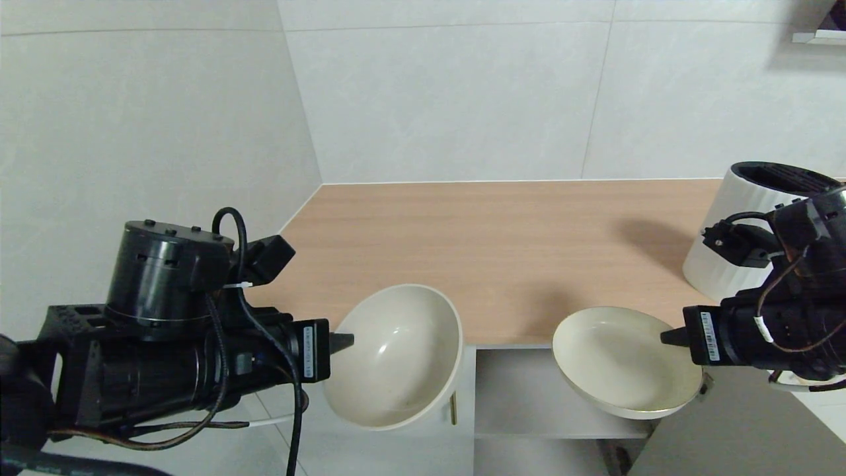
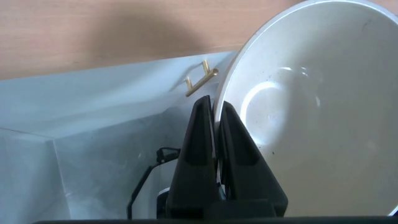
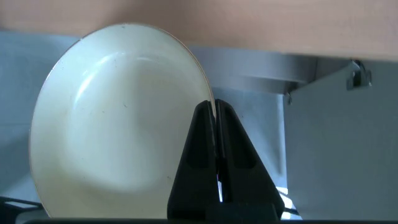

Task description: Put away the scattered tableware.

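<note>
Left gripper (image 1: 344,342) up close, fingers pinched tight on the rim of the cream bowl (image 1: 396,357), and the bowl hangs tilted on its side, hollow facing the head camera. It sits just off the front edge of the wooden countertop (image 1: 489,244), beside a small gold handle (image 2: 201,78) on the pale cabinet front. Over on the other side, the right gripper (image 1: 667,337) is clamped the same way on the edge of the cream plate (image 1: 621,360), which is held tipped in the air in front of the open cabinet (image 1: 522,390) under the counter. Bowl and plate are well apart. Farther back, a white ribbed container (image 1: 733,231) stands on the countertop at the right.
</note>
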